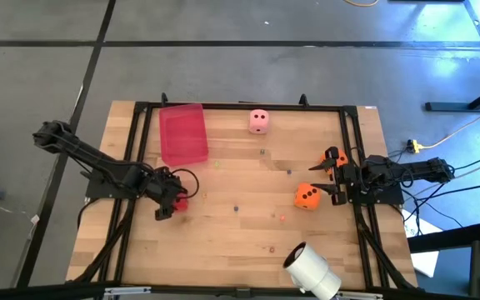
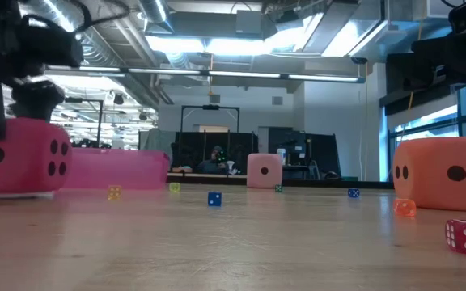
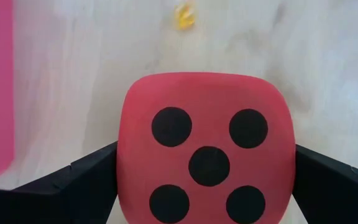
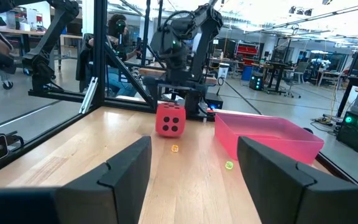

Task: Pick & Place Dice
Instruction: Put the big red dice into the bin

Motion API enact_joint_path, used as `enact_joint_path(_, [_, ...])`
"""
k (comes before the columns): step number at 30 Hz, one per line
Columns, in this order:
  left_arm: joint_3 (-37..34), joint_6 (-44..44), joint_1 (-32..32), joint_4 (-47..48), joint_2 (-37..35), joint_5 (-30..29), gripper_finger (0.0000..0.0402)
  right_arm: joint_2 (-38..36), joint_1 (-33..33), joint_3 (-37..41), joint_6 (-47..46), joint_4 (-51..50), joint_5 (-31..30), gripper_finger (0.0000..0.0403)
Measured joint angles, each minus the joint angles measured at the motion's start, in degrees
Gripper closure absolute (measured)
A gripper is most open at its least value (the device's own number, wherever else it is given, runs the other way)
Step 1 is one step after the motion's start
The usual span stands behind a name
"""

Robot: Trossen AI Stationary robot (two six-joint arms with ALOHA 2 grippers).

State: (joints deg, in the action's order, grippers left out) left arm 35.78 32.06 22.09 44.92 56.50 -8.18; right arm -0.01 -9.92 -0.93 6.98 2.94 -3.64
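Observation:
A red die (image 3: 207,162), five pips up, is held just above the wooden table (image 1: 248,225) at the left. My left gripper (image 1: 170,202) reaches steeply down over it, one finger on each side of the die. A pale pink die (image 1: 259,122) rests near the far edge. One orange die (image 1: 307,197) lies on the table at the right and another (image 1: 333,157) sits close behind it. My right gripper (image 1: 327,179) waits open and level beside these two, with nothing between its fingers (image 4: 126,177). My left gripper's fingers (image 3: 86,186) stand close along two opposite sides of the red die, coming from above. The die is lifted a little clear of the table (image 4: 169,119). The fingers touch its sides.
A translucent pink tray (image 1: 183,133) lies at the far left, just beyond the red die. A white roll (image 1: 311,268) lies at the near right edge. Tiny coloured dice (image 2: 214,199) are scattered over the middle of the table. A black frame (image 1: 248,107) borders it.

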Motion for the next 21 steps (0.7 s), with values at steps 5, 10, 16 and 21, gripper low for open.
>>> enact_joint_path(5, [2.30,-5.14,0.00,0.25,-0.05,-0.79,0.0001,0.00,-0.01,0.00,0.00,0.00,0.00,0.0165])
enact_joint_path(10, [4.87,-10.98,-0.01,0.11,-0.05,-8.21,0.0001,0.00,0.01,0.00,0.00,0.00,0.00,0.0165])
enact_joint_path(16, [6.67,-13.65,-0.09,-0.12,-0.09,-29.49,0.0001,0.00,-0.01,0.00,2.79,1.73,0.00,0.0165])
enact_joint_path(21, [6.98,-15.21,-0.84,-0.10,-0.09,-41.00,0.0001,0.00,-0.01,-0.01,2.28,2.73,0.00,0.0165])
